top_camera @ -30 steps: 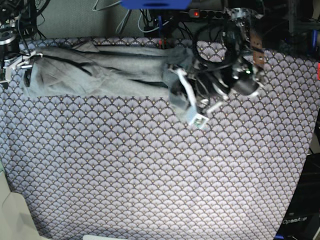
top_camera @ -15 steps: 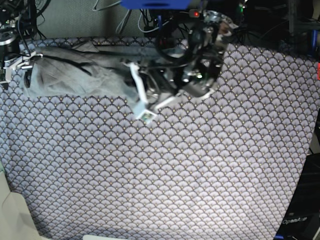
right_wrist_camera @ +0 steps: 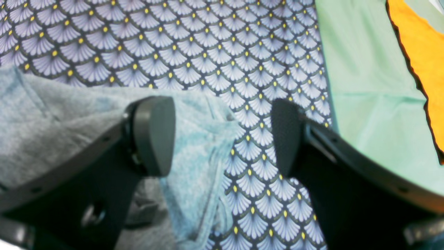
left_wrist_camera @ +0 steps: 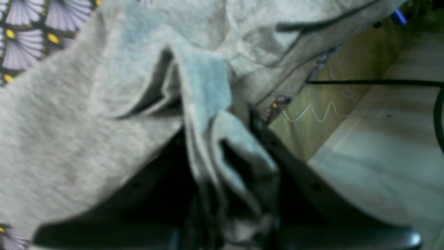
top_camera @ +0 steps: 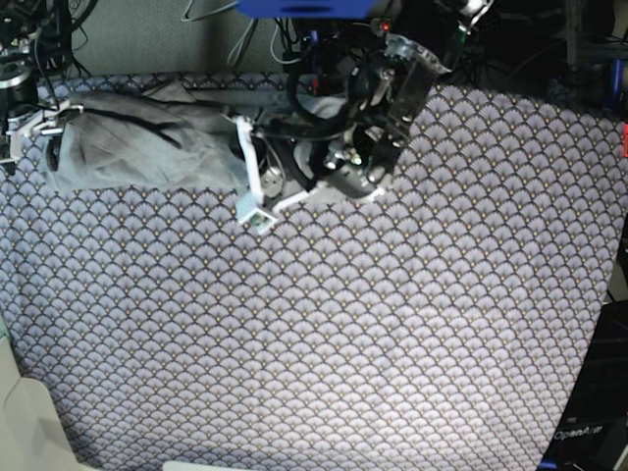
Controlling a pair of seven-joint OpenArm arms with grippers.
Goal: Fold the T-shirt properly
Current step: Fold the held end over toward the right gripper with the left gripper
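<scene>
The grey T-shirt (top_camera: 137,142) lies bunched along the far left part of the purple patterned tablecloth (top_camera: 324,334). My left gripper (top_camera: 249,191) is over the middle of the shirt and is shut on a fold of the T-shirt (left_wrist_camera: 211,104). That fold hangs pinched at the left gripper (left_wrist_camera: 232,156). My right gripper (top_camera: 29,128) stands at the shirt's left end. In the right wrist view the right gripper (right_wrist_camera: 220,139) is open. A corner of the T-shirt (right_wrist_camera: 194,146) lies on the cloth under its left finger (right_wrist_camera: 152,135), and the other finger (right_wrist_camera: 288,139) is over bare tablecloth.
Cables and a power strip (top_camera: 412,25) crowd the space behind the table's far edge. A pale green surface (right_wrist_camera: 367,86) and an orange piece (right_wrist_camera: 419,52) lie beyond the tablecloth's edge beside the right gripper. A pale object (top_camera: 29,422) sits at the near left corner.
My left arm has swung to the left, carrying the shirt's right end with it, so that end is now being folded over the shirt. The right arm has stayed put.
</scene>
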